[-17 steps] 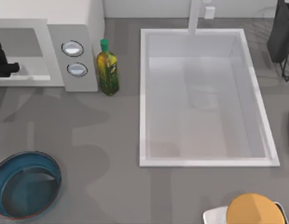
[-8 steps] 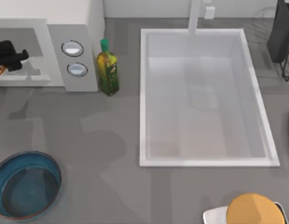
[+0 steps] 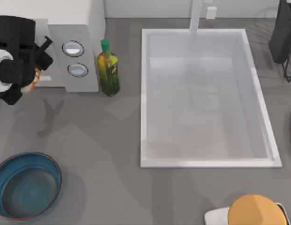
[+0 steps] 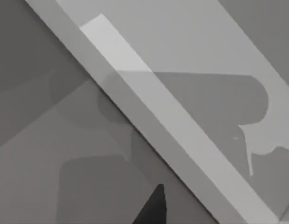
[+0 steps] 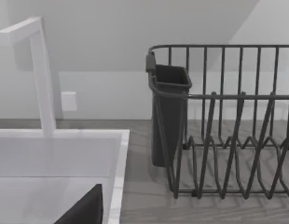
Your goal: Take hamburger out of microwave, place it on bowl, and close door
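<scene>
The white microwave [image 3: 75,56] stands at the table's back left, its two round dials facing the front. My left gripper [image 3: 36,70] hangs in front of the microwave's opening, shut on the hamburger [image 3: 35,78], of which a tan and orange edge peeks out under the black arm. In the left wrist view, a white ledge of the microwave [image 4: 149,116] runs slantwise. The dark teal bowl [image 3: 26,185] sits at the front left, well nearer the front edge than the gripper. The door is out of view. My right gripper [image 5: 84,212] is out of the top view, facing the sink's back right corner.
A green-capped oil bottle [image 3: 108,68] stands just right of the microwave. A large white sink [image 3: 206,161] with a tap takes up the middle right. A dark dish rack [image 5: 219,121] is at the back right. An orange-yellow disc [image 3: 256,211] lies on a white plate at the front right.
My left arm has drawn back out of the microwave cavity and risen, shifting right in the top view. The hamburger has come out with it.
</scene>
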Tool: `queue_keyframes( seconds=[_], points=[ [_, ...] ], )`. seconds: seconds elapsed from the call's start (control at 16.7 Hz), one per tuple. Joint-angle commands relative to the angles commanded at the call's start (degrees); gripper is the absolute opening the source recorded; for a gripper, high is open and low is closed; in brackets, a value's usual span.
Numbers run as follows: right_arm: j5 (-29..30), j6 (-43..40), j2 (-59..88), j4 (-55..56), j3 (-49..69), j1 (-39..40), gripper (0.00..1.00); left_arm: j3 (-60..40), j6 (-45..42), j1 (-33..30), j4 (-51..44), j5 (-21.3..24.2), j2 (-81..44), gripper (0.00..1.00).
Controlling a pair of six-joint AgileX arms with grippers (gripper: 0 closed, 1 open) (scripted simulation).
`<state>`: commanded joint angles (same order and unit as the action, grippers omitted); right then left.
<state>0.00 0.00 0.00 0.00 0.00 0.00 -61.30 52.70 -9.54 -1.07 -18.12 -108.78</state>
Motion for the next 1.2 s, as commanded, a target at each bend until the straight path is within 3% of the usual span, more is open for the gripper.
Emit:
queue_keyframes(
  seconds=[0.36,0.72,0.96,1.2],
  points=[
    [0.0,0.0,0.0,0.0,0.0,0.0,1.0,-10.5,42.1,-11.8,-40.1,-13.0,-5.7,0.0],
    [0.0,0.0,0.0,0.0,0.0,0.0,1.0,-15.0,79.1,-21.7,-74.6,-18.7,-15.9,0.0],
    [0.0,0.0,0.0,0.0,0.0,0.0,1.0,-15.7,95.8,-26.1,-89.2,-19.5,-22.2,0.0],
    [0.0,0.0,0.0,0.0,0.0,0.0,1.0,-15.9,103.7,-28.2,-95.6,-19.5,-25.2,0.0]
  ],
)
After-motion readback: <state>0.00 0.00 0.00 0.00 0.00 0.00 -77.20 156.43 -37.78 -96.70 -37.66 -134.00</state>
